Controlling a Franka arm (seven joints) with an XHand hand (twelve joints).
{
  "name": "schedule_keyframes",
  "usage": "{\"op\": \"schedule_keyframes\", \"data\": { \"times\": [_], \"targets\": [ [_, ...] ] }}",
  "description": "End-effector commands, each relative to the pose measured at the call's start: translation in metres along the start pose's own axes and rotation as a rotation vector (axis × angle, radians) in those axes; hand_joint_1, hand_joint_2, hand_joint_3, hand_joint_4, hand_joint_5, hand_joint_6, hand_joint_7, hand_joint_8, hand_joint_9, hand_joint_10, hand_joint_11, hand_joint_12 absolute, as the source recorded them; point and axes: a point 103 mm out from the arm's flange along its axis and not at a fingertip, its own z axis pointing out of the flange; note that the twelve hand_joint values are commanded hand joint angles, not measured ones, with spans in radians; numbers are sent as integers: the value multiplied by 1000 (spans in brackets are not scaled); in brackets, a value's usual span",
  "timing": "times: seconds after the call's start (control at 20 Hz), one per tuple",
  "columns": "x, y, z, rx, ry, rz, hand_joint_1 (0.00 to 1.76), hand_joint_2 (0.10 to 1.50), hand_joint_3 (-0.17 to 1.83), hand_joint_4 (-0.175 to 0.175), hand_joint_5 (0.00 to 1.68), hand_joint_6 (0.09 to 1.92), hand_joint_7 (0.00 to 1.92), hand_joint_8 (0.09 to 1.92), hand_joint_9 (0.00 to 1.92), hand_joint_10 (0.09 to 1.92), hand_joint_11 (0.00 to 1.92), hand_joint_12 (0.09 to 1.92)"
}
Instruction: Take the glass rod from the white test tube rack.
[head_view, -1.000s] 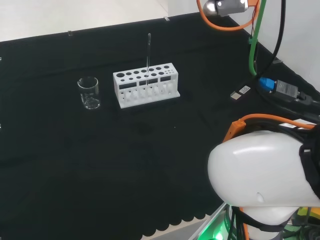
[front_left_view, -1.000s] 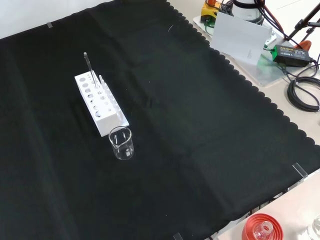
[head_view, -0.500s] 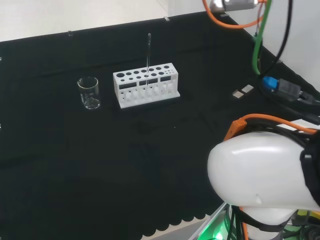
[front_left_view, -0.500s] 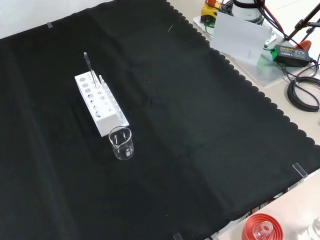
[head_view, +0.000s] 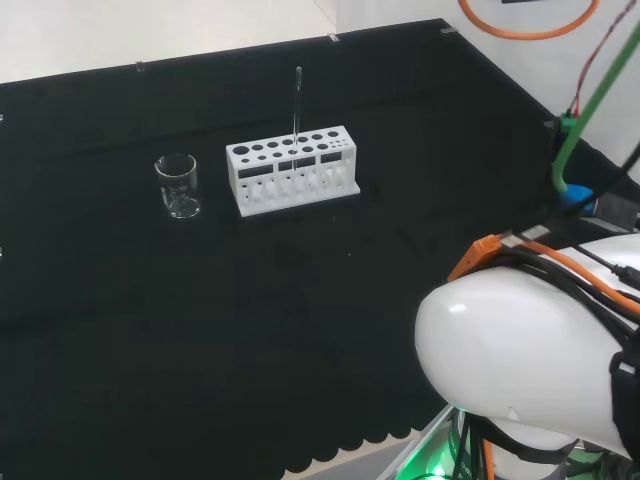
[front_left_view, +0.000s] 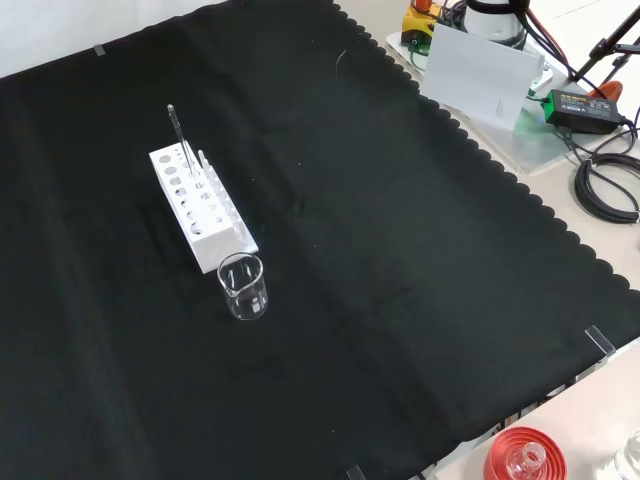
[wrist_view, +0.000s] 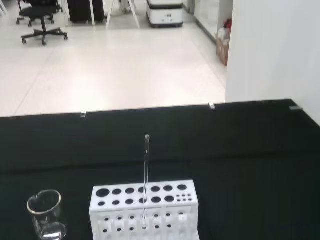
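Two pieces of ware stand on the black cloth (head_view: 200, 330) in the head view: a white rack (head_view: 291, 169) with the glass rod (head_view: 297, 105) upright in it, long axis vertical and tip up, and a small clear beaker (head_view: 178, 185) just left of the rack. At the right looms the arm's big white link (head_view: 520, 355); whether the fingers are wide or narrow I cannot tell.

Seen from the front, the rod (front_left_view: 177, 135) rises from the far end of the rack (front_left_view: 201, 207), with the beaker (front_left_view: 243, 286) just beside the near end.

Past the wrist, the rod (wrist_view: 146, 175) stands straight in the rack (wrist_view: 144, 210), beaker (wrist_view: 46, 215) beside it, and a pale floor (wrist_view: 115, 65) lies beyond the cloth.
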Motion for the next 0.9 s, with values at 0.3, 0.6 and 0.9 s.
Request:
{"op": "schedule_keyframes", "data": {
  "times": [0.3, 0.6, 0.9],
  "targets": [
    [-4, 35, 21, 88, 5, -51, 449, 1083, -105, -42, 299, 87, 283, 781, 340, 925, 270, 1453],
    [-7, 71, 22, 95, 36, -76, 488, 1092, -124, -58, 371, 87, 409, 784, 570, 835, 534, 1330],
    [-8, 106, 34, 134, 39, -94, 491, 1100, -131, -65, 403, 87, 463, 790, 642, 812, 600, 1311]
  ]
}}
